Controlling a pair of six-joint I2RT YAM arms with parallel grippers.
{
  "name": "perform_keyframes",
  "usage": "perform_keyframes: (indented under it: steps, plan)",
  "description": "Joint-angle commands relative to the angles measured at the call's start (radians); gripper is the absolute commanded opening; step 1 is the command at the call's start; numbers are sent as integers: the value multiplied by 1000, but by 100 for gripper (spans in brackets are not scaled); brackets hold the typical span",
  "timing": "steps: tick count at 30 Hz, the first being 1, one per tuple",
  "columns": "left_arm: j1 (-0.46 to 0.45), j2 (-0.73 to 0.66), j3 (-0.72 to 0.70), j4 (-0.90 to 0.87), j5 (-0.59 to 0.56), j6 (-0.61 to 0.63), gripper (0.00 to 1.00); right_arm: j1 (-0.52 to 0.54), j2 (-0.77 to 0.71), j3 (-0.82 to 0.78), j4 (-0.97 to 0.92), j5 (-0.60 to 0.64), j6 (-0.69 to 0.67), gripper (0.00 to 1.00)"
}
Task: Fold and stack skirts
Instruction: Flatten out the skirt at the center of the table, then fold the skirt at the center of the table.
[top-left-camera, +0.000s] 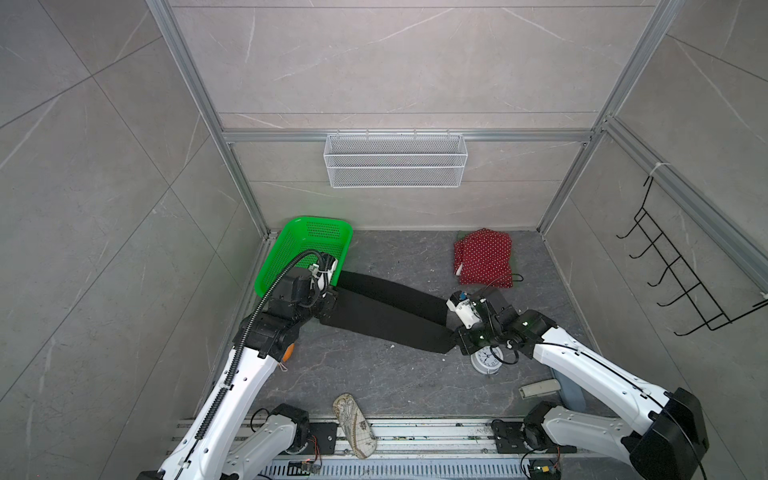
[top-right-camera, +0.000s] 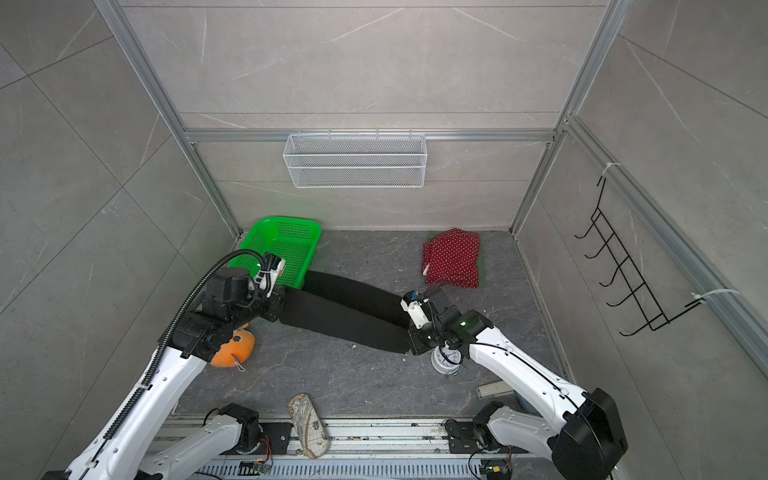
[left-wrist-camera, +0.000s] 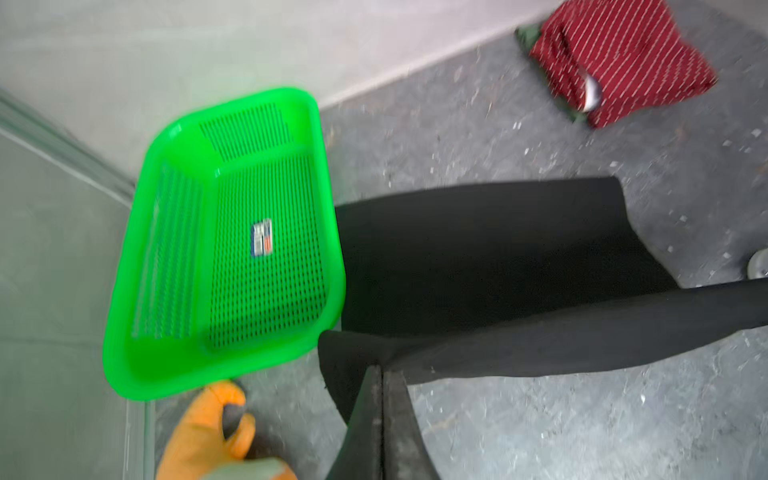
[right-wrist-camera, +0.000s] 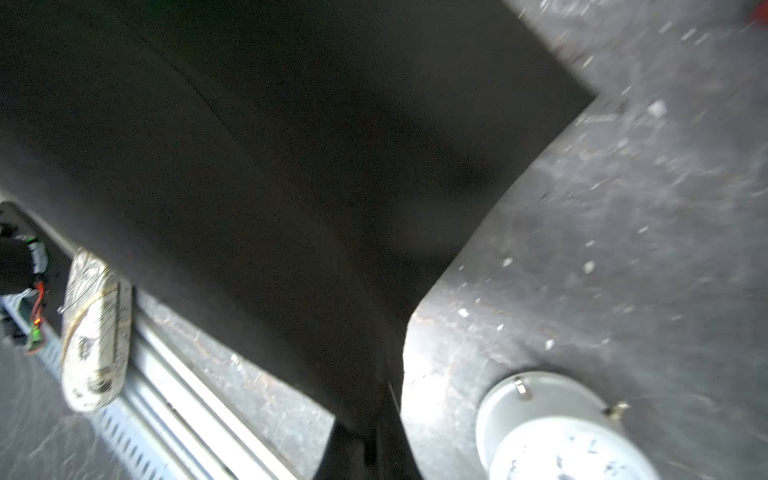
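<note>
Black skirt (top-left-camera: 386, 309): doubled over, stretched taut at centre. Red polka-dot skirt (top-left-camera: 484, 257) lies folded atop dark green skirt (left-wrist-camera: 524, 34), rear right.

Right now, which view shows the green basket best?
Left wrist: the whole green basket, inside and label, though slightly blurred. In both top views the left arm covers part. Right wrist shows none.

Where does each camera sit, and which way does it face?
Both top views: overhead above the arms' bases, facing down and forward; both arms show, left gripper and right gripper holding the black skirt.
Left wrist: on the left arm, facing past its shut fingers to the green basket and red polka-dot skirt.
Right wrist: on the right arm, facing the alarm clock; its fingers barely show.
Shared: every view shows the black skirt.
</note>
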Motion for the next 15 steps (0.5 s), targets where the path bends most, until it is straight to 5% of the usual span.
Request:
perform_keyframes:
  steps: [1,15]
  plan:
    - [11,54,19,-5,-93,-48,0,3,46,2,-25,-13,30,0]
    - [10,336,135,154,-185,-104,0,-24,324,289,-69,240,-84,0]
